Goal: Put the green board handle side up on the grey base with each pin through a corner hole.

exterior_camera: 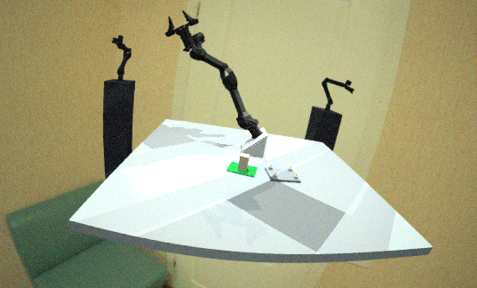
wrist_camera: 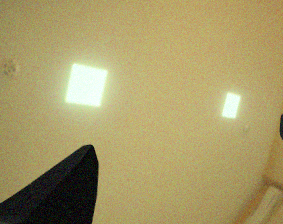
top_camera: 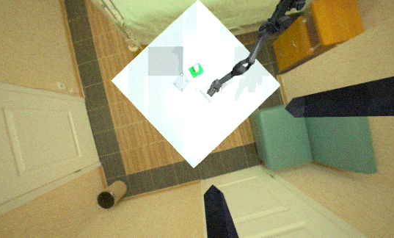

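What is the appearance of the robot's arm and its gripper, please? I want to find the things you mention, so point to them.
The arm [top_camera: 254, 51] [exterior_camera: 234, 91] is black, slim and jointed, with a small opening in one link. The gripper [exterior_camera: 178, 22] [wrist_camera: 193, 140] is also black, with two tapering, pointed fingers.

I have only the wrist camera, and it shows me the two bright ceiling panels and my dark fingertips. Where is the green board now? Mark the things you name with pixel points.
Observer: The green board [top_camera: 196, 74] [exterior_camera: 250, 171] lies flat on the table [top_camera: 205, 139] [exterior_camera: 195, 231], beside the grey base [top_camera: 181, 82] [exterior_camera: 284, 173] and not on it.
Operator: Thank you. Is its handle in the upper side?
Observer: Yes, the handle [top_camera: 196, 67] [exterior_camera: 243, 163] stands up from the board.
Operator: And how is my pincer [top_camera: 296, 4] [exterior_camera: 178, 15] [wrist_camera: 193, 140] placed relative to the table?
Observer: The exterior view shows it high above the table, fingers spread and pointing upward.
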